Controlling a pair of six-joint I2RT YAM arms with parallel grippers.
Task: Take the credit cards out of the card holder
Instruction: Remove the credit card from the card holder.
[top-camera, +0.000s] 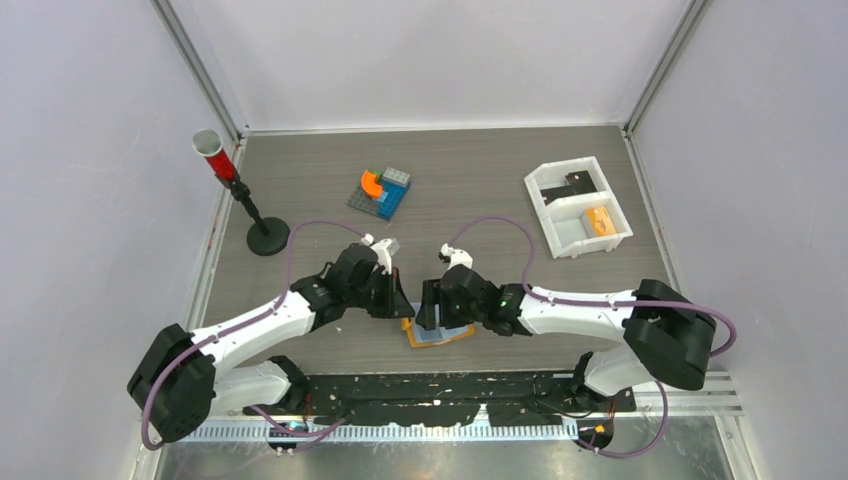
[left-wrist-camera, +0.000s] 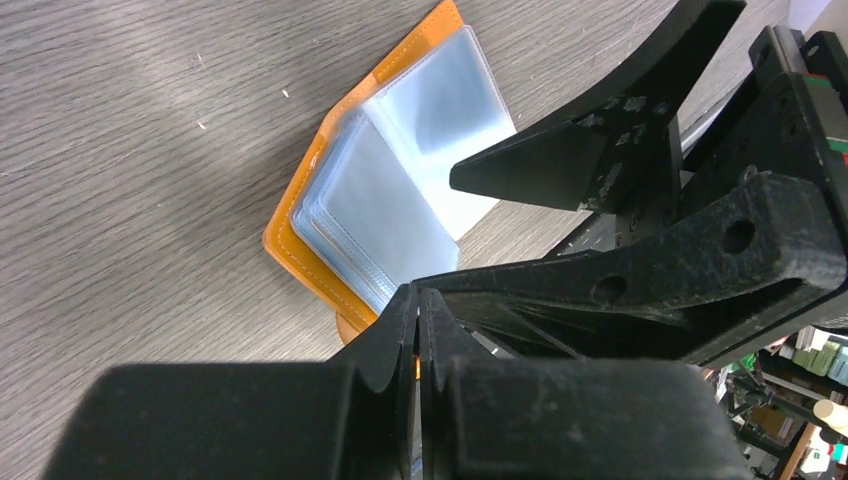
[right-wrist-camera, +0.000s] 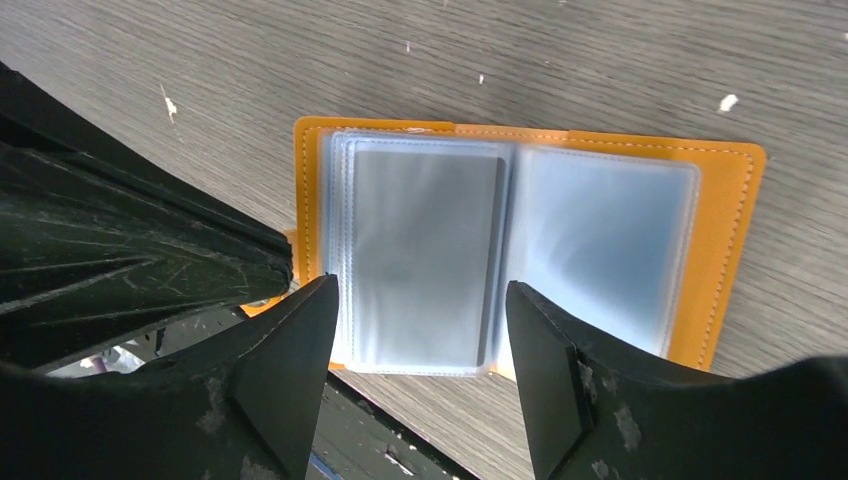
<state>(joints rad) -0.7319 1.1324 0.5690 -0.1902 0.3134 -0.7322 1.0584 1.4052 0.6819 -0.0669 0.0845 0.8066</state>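
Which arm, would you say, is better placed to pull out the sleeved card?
Probably the right: the right gripper hangs with jaws open astride the grey credit card in the card holder, while the left gripper appears shut clear of the holder's edge.

Table (top-camera: 470, 180): grey woodgrain.
Near edge: card holder (top-camera: 445, 337), open flat.
Back: brick plate (top-camera: 381, 193), white tray (top-camera: 538, 208), black stand (top-camera: 268, 237).

Card holder (top-camera: 440, 336) on table (top-camera: 480, 200), nearside
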